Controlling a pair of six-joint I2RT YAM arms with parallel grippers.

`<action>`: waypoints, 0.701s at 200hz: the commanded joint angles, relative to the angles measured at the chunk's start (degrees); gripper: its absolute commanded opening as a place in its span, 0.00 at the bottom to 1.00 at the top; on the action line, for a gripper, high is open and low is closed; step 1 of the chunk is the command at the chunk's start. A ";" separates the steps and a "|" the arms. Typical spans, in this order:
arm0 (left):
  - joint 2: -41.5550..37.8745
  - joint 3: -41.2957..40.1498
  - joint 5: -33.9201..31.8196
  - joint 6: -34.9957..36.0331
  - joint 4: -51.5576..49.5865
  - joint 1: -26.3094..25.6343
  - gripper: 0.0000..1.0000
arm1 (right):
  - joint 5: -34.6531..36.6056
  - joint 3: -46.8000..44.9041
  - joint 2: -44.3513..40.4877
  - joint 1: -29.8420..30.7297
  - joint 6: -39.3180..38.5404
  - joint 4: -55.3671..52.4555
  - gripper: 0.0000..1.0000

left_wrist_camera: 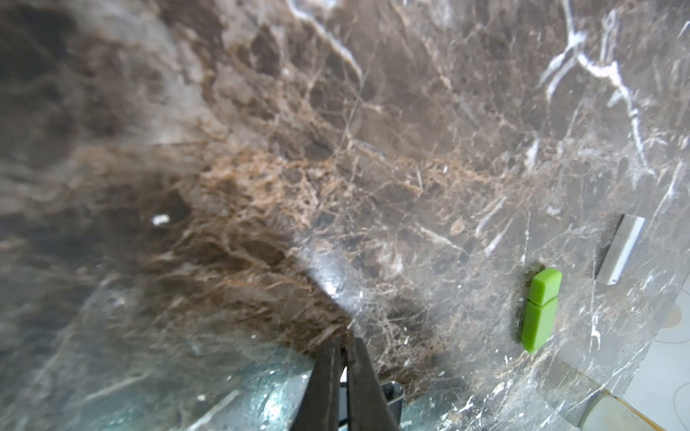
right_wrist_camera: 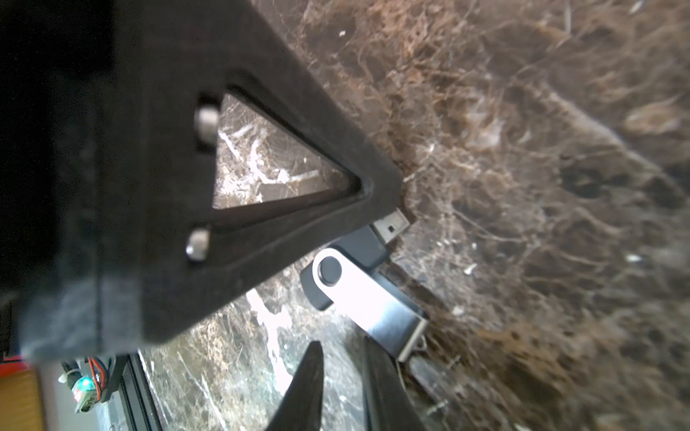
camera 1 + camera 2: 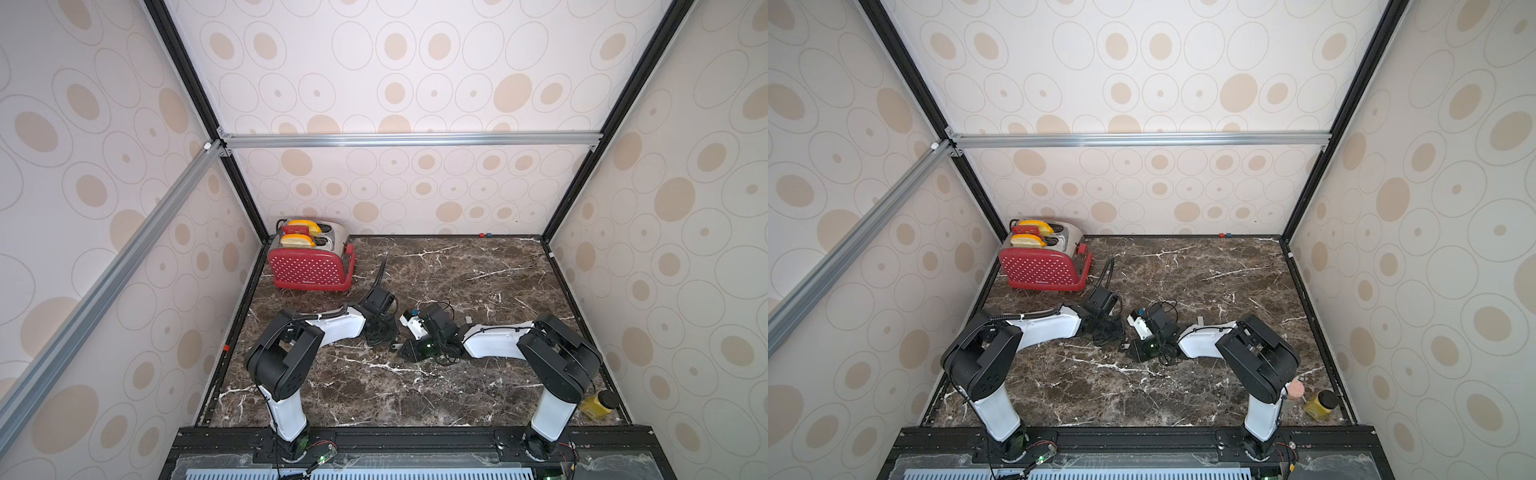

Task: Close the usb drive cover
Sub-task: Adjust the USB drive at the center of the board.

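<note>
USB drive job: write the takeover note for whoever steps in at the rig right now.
Left tool: shut, tip over the usb drive's black body, beside the bare connector; pressing or pinching, cannot tell.
Cover: silver, swung out sideways from the body; drive lies on the table.
Right tool: slightly open, empty, by the cover's free end.
Done: tools positioned. Left: swing the cover over the connector.
</note>
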 commanded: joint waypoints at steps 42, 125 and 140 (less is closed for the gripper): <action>-0.77 -1.41 -2.31 0.86 -4.22 0.22 0.10 | 1.69 2.85 1.89 -1.71 -2.20 -3.89 0.23; -2.44 -1.88 -1.28 1.54 -3.49 0.70 0.08 | 0.52 4.91 3.82 -2.91 -3.34 -5.70 0.23; -2.62 -2.12 -1.20 1.54 -3.34 0.73 0.08 | 0.78 3.72 2.16 -3.07 -3.47 -5.61 0.23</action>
